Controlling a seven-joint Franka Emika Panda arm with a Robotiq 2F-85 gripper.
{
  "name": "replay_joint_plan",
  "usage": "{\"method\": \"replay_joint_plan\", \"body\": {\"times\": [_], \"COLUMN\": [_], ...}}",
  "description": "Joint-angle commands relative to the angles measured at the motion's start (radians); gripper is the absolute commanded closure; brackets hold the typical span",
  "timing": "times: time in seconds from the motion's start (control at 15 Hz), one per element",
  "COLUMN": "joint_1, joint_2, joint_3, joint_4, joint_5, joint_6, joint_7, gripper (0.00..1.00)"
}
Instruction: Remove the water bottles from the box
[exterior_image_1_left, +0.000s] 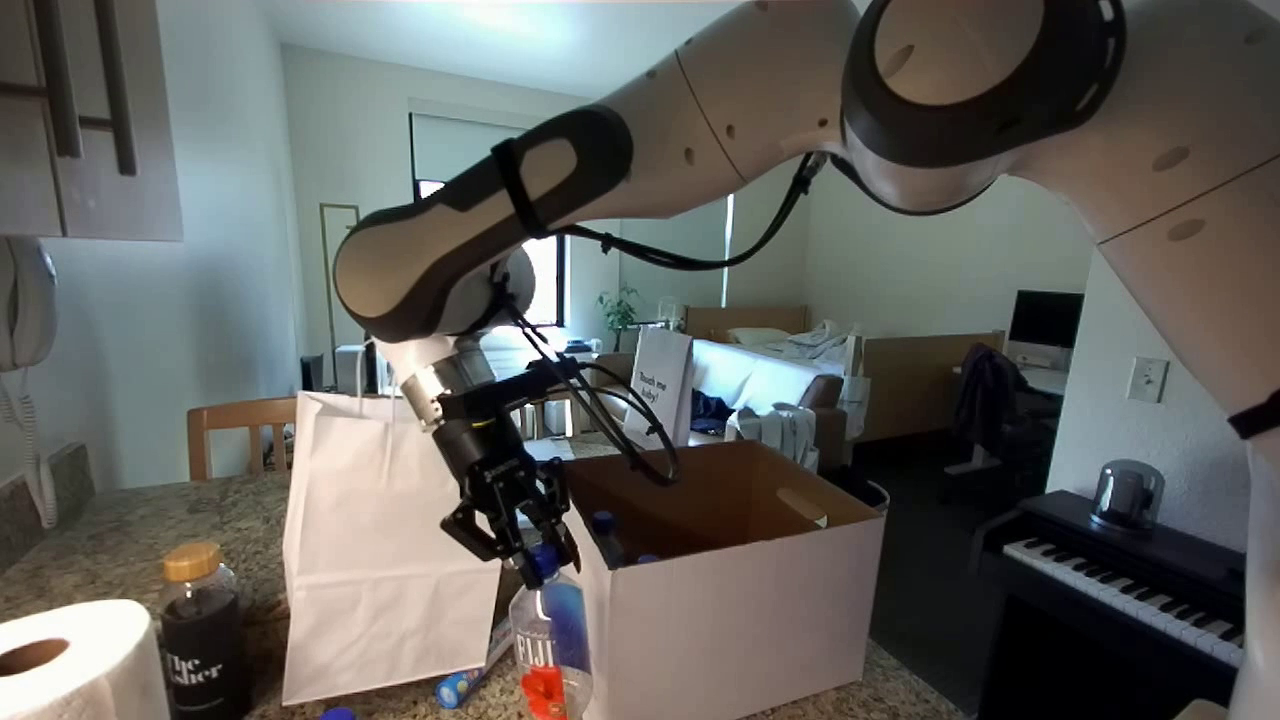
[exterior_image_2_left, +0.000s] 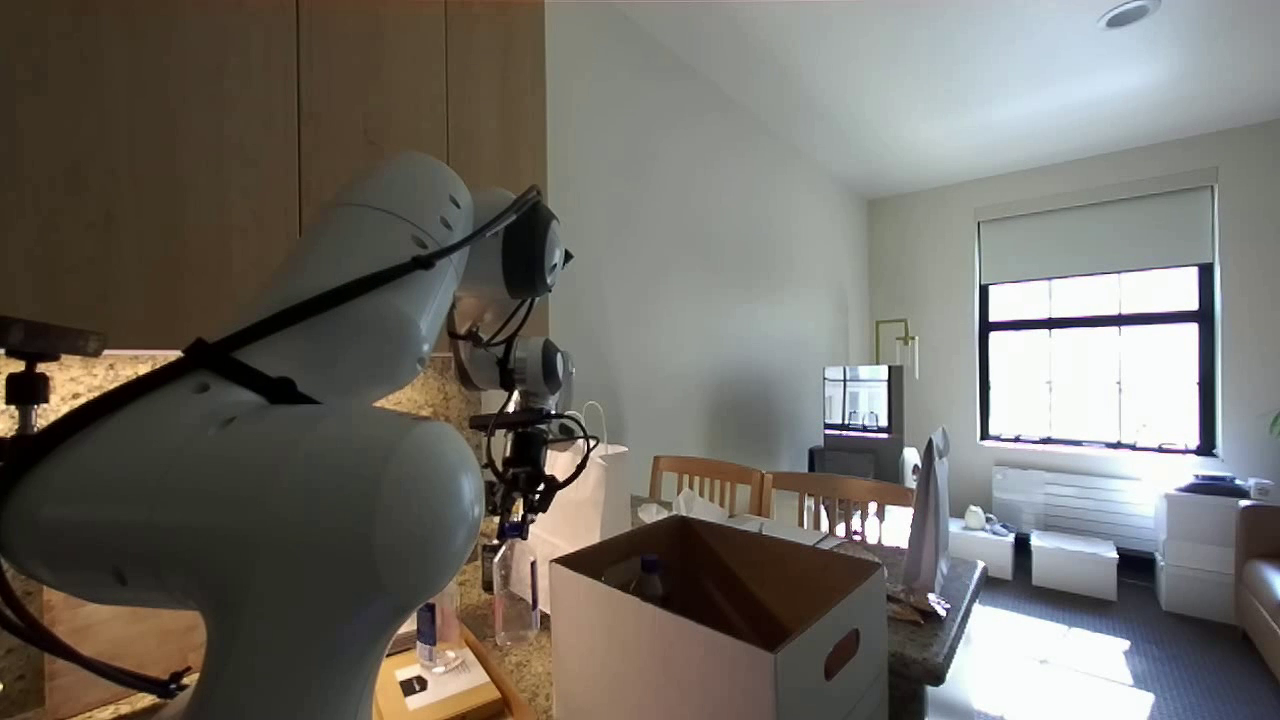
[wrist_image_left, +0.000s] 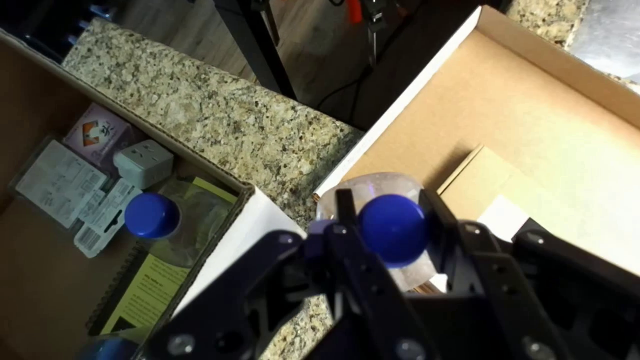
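Gripper (exterior_image_1_left: 547, 566) pinched blue cap (wrist_image_left: 392, 230) of bottle (exterior_image_1_left: 552, 640), just outside box (exterior_image_1_left: 735, 620). Two more bottles (wrist_image_left: 192, 227) sat inside box.

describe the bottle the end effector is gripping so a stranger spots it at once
Start from the large white box with the brown inside. Just outside it, toward the white paper bag in an exterior view, is a clear bottle marked FIJI in white. Unlike the blue-capped bottles in the box, this one has its blue cap gripped by the end effector.

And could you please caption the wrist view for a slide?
Jaws grip a water bottle beside the box, another bottle inside.
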Motion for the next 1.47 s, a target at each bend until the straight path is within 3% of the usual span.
{"method": "replay_joint_plan", "body": {"times": [0.0,0.13,0.47,0.73,0.8,0.87,1.27,1.4], "joint_1": [0.017,0.018,-0.022,-0.036,-0.025,-0.022,0.008,0.023], "joint_2": [-0.006,0.009,0.017,0.083,0.117,0.141,0.285,0.312], "joint_3": [0.018,0.034,0.068,0.062,0.055,0.05,0.033,0.026], "joint_4": [-0.008,0.002,-0.003,0.04,0.072,0.09,0.208,0.248], "joint_5": [-0.042,-0.029,0.125,0.242,0.238,0.235,0.203,0.189], "joint_6": [-0.016,-0.009,0.123,0.181,0.157,0.145,0.092,0.05], "joint_7": [-0.061,-0.104,-0.139,-0.097,-0.086,-0.085,-0.071,-0.065], "gripper": [0.88,0.88,0.88,0.86,0.72,0.86,0.87,0.39]}}
